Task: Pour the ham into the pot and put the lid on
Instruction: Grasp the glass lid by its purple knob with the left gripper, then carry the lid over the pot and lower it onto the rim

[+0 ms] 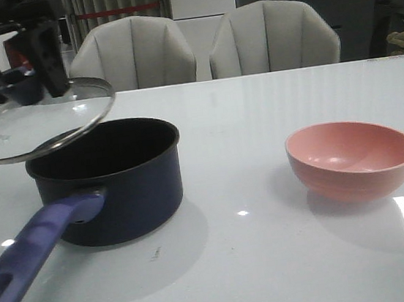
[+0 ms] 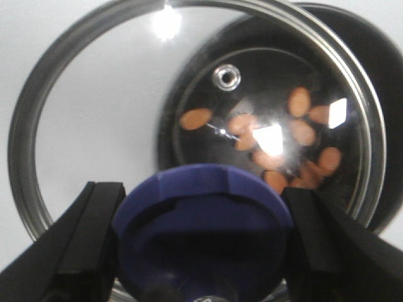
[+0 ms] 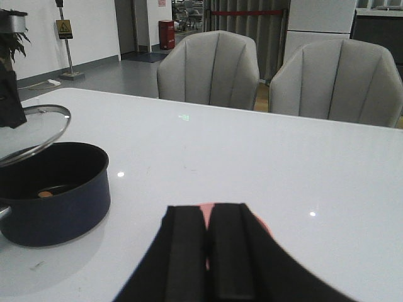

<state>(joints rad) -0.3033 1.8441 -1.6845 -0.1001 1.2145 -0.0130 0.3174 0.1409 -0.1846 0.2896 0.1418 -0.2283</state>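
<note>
My left gripper is shut on the blue knob of the glass lid. It holds the lid tilted in the air over the left rim of the navy pot. Through the glass, the left wrist view shows several orange-pink ham chunks on the pot's black bottom. One chunk shows in the right wrist view, with the pot and lid. My right gripper is shut and empty above the pink bowl. It is out of the front view.
The pink bowl stands empty on the white table at the right. The pot's purple-blue handle points to the front left. Two grey chairs stand behind the table's far edge.
</note>
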